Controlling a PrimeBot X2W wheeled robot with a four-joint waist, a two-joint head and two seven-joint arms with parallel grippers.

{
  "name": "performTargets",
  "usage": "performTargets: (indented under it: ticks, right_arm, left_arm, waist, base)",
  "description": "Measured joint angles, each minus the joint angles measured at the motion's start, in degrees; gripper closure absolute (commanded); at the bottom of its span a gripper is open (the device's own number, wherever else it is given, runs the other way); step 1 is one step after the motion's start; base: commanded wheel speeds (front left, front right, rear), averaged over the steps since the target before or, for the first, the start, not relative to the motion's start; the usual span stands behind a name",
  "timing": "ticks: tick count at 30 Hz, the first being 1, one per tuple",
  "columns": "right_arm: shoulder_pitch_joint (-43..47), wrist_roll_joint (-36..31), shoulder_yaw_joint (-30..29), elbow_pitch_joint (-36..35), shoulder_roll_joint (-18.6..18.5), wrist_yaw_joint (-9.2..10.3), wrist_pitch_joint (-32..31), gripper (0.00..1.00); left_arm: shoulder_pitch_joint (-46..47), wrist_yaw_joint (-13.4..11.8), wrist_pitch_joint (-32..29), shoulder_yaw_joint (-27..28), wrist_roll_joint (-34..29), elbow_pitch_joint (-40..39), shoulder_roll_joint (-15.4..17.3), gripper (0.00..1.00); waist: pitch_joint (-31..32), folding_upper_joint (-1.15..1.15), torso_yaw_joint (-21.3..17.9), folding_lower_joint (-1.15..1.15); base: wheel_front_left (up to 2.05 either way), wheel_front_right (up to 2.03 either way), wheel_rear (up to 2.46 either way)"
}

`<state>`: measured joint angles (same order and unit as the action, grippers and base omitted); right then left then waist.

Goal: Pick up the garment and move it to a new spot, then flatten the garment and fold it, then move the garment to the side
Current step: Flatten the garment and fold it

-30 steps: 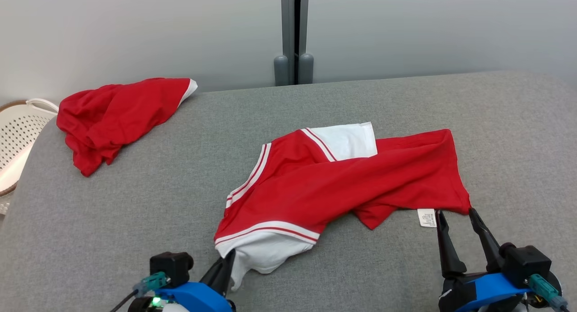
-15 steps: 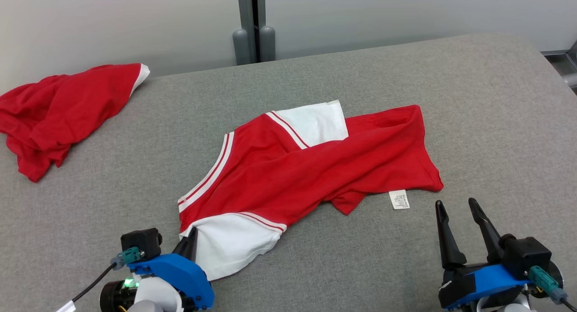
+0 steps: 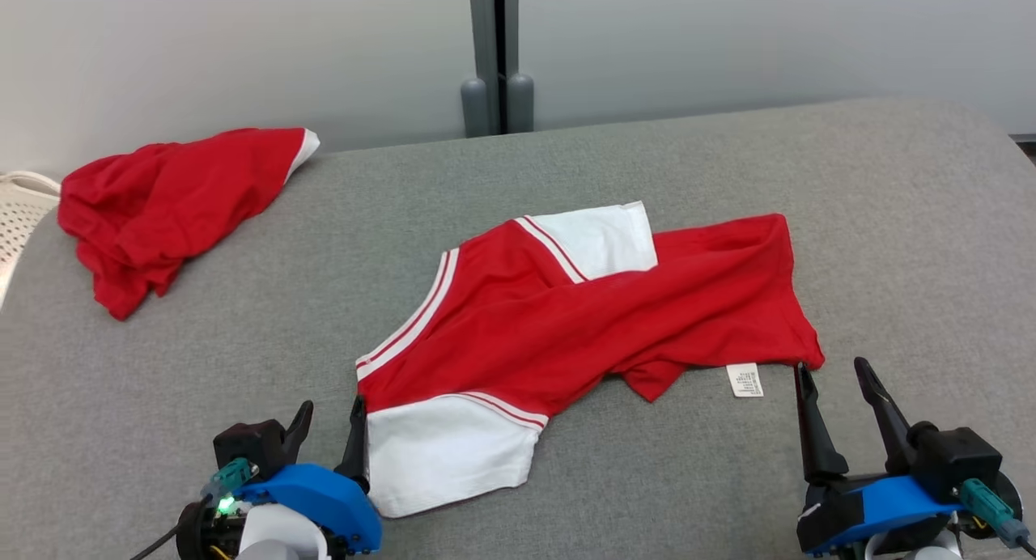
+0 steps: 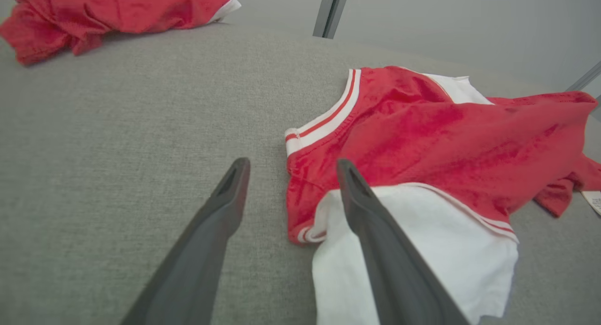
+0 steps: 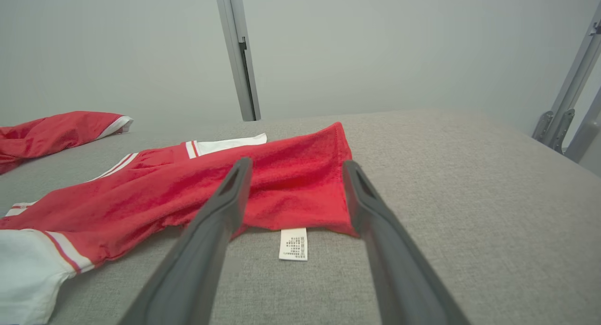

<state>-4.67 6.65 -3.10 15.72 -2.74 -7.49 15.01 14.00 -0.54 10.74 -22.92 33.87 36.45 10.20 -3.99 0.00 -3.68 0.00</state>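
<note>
Shirt (image 3: 583, 317): red and white, laid rumpled on the desk (image 3: 243, 317). Left gripper (image 3: 330, 410) and right gripper (image 3: 831, 374): both spread wide, nothing held. Flattening judged in hand; sleeve (image 3: 441, 455) and hem corner (image 3: 809, 356) to be gripped next.

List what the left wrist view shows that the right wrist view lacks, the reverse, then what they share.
Left wrist view: the open left gripper, against the white sleeve.
Right wrist view: the open right gripper straddling the red hem corner, plus grey metal brackets.
Both: the red-and-white jersey garment, the crumpled red garment, the grey fabric surface and the grey post.
</note>
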Motion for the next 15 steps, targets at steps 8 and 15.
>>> performTargets:
  ticks: [8, 15]
  right_arm:
    - [0.7, -0.1, -0.2, 0.4, 0.0, 0.01, 0.0, 0.00]
    - [0.8, -0.5, -0.2, 0.4, 0.0, 0.01, 0.0, 0.00]
  left_arm:
    - [-1.0, -0.3, 3.5, 0.0, -1.6, -3.0, -1.1, 0.00]
    - [-4.2, -1.0, 4.2, 0.3, -3.5, -6.3, -3.2, 0.00]
  waist:
    - [3.6, 0.00, 2.9, 0.00]
    - [5.3, 0.00, 3.2, -0.01]
  base:
    - [0.00, 0.00, 0.00]
    - [0.00, 0.00, 0.00]
